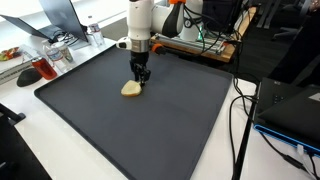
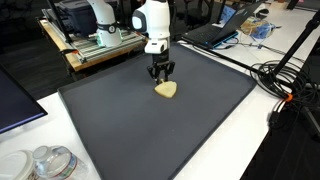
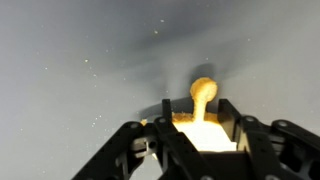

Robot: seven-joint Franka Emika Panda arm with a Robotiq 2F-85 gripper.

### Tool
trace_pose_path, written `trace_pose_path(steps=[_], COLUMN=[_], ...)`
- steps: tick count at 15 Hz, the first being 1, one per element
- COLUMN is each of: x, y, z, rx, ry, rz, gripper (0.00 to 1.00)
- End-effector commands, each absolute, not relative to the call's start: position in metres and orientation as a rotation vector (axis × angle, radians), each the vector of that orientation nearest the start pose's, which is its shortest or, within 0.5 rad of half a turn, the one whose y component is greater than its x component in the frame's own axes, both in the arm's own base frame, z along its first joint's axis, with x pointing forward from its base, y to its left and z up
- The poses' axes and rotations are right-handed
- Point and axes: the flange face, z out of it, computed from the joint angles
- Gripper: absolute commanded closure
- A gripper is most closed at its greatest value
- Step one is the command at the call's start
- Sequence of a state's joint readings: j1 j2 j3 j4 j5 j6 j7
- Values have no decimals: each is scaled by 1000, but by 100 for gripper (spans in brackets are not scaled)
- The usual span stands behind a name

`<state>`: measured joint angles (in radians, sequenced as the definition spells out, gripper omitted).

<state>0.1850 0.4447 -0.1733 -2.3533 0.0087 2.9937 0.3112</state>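
On lab's dark mat [image 1: 150, 130], yellow piece [image 1: 131, 89]

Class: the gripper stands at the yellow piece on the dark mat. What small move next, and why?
Probably finish opening the jaws and lift away: in the wrist view the yellow piece lies on the mat, centred between the fingers of the gripper.

Your wrist view blurs the yellow piece [image 3: 203, 92]; the gripper [image 3: 197, 128] hides its lower part, bottom centre.
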Motion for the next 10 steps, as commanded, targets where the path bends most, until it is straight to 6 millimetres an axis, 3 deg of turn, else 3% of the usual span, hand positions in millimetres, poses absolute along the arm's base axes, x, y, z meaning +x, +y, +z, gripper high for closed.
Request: trace_pose_path(steps=[1, 4, 7, 10], x=[514, 510, 512, 516], y=[4, 7, 15, 35], z=[188, 207, 228, 248], rx=[-3132, -3140, -3159, -3203], ry=[436, 457, 521, 583], rz=[-246, -202, -190, -179], gripper=[16, 0, 0, 0])
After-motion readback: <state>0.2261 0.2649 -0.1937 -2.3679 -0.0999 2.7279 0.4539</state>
